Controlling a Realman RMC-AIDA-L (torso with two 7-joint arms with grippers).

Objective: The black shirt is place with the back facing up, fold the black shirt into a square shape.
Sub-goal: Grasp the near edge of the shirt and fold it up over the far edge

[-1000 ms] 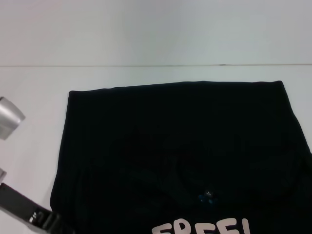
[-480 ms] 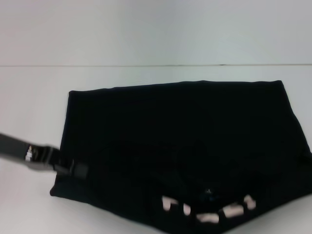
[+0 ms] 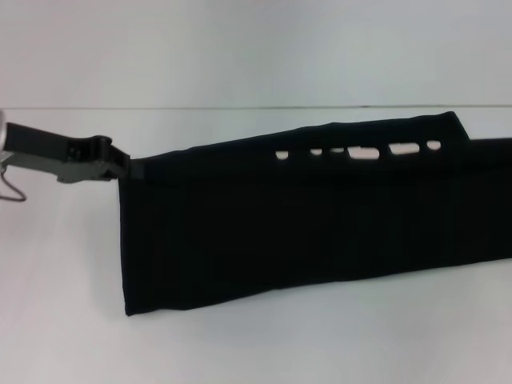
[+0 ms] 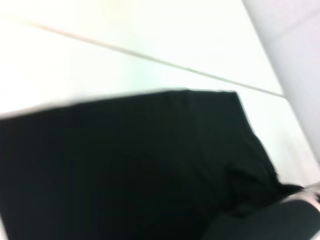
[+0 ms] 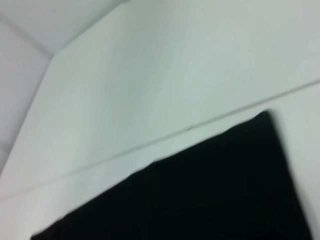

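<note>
At the far left the left gripper pinches the raised corner of the black shirt, which hangs limp, light and soft across the table, best held at its corners, while the right gripper is out of view.

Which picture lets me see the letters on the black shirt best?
The head view: the pale letters run along the black shirt, near the edge the left gripper holds. Both wrist views show only plain black cloth, no letters.
</note>
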